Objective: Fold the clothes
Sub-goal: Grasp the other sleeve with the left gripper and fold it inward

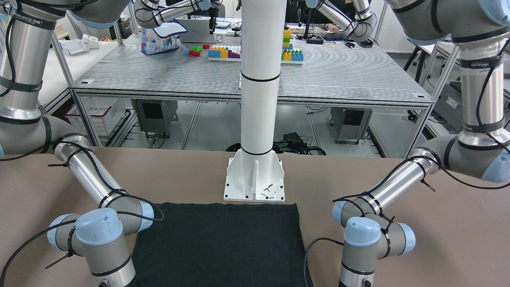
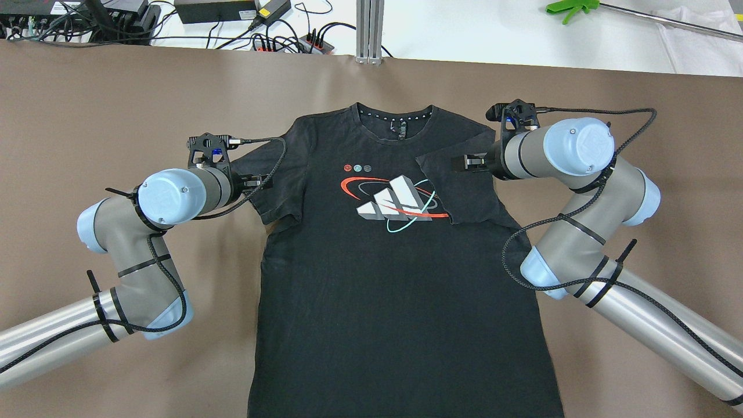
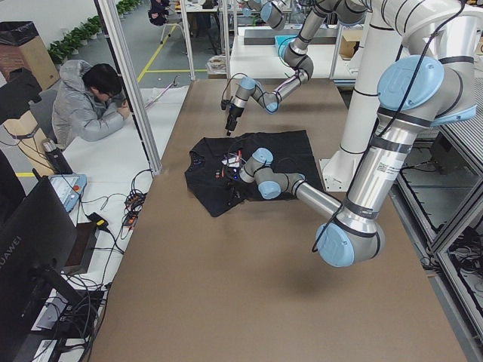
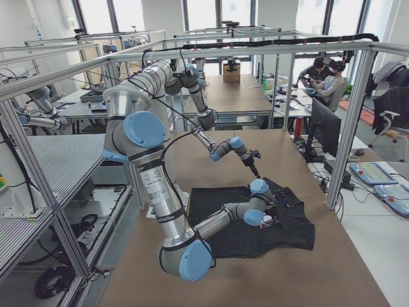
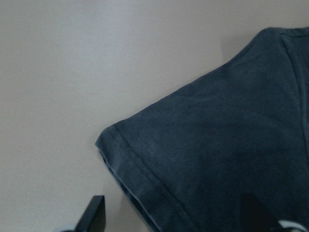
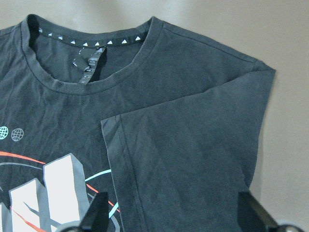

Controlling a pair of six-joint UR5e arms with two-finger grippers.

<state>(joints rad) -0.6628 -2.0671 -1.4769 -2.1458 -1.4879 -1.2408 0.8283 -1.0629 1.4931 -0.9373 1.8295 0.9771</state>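
The clothes are one black T-shirt (image 2: 395, 290) lying front up on the brown table, with a white, red and teal logo (image 2: 395, 200) on the chest. Its sleeve on the overhead view's right (image 2: 464, 191) is folded inward over the chest. The other sleeve (image 2: 273, 191) lies spread out sideways. My left gripper (image 2: 255, 184) hovers open over that spread sleeve's hem (image 5: 130, 179), holding nothing. My right gripper (image 2: 464, 162) is open above the folded sleeve (image 6: 193, 154), with nothing between its fingers (image 6: 96, 215). The collar (image 6: 87, 82) shows in the right wrist view.
A white pillar's base plate (image 1: 255, 179) stands at the shirt's hem end. Cables and power strips (image 2: 278, 40) lie beyond the table's far edge, with a green tool (image 2: 572, 8) there. A seated person (image 3: 90, 105) is beside the table. Bare brown table (image 2: 87, 104) flanks the shirt.
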